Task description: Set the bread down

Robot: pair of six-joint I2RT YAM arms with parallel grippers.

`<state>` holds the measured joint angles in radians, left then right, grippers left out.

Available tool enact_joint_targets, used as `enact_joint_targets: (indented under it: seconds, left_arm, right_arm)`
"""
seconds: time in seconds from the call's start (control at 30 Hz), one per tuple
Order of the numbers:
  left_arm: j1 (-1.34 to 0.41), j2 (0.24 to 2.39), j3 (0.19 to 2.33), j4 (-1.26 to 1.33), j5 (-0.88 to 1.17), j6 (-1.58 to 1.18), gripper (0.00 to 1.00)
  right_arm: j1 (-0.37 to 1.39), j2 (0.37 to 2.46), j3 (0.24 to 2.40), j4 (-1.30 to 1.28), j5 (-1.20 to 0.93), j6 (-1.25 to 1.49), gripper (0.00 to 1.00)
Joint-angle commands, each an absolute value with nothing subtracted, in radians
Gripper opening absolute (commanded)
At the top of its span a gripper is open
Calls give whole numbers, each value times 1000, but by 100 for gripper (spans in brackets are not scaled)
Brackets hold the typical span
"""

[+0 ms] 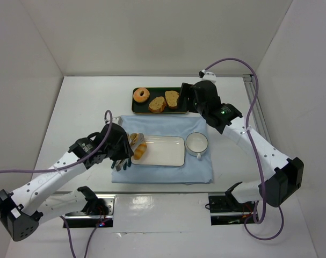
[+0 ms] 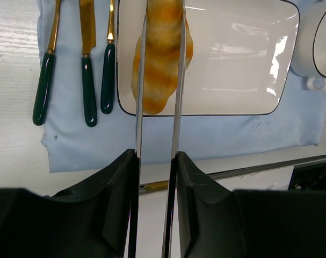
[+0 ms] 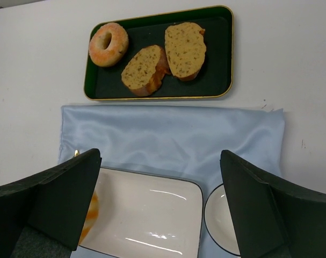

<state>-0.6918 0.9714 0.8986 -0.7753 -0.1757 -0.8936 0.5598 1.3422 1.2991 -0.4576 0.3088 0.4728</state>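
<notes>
Left gripper [image 2: 159,21]: its thin metal blades are clamped on the bread [image 2: 158,64], one along each side.
Bread: at the left end of the white plate [image 2: 232,64], lying roughly along that short edge. You cannot tell whether it rests on the plate or hangs just above it.
Right gripper [image 3: 160,215]: fingers spread wide with nothing between them, by the right end of the green tray [image 3: 157,98].
Status, as judged: the carry is done. Lowering if needed, release and withdrawal remain for you.
</notes>
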Motion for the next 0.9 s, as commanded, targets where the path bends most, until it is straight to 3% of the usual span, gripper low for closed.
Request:
enact_joint_targets:
  seconds: [0.0,0.63,0.77,0.83,0.87]
  left_arm:
    - [-696,986,917,-715,-163,-888,42]
    - [-706,1045,930,-735,-172,-847,49]
    - [-706,1055,962,-779,-199,-847,60]
    - [-715,1055,974,-807,-224,-859,72]
    - [-715,1055,983,-822,-235,-859,72]
  right_arm:
    - [554,1296,1292,-457,347,459,99]
    - [554,1325,1310,-457,356,440,99]
    - [554,1325,1310,-448,356,440,99]
    - [554,1325,1310,-448,365,440,99]
    - [554,1325,1310,-448,365,440,99]
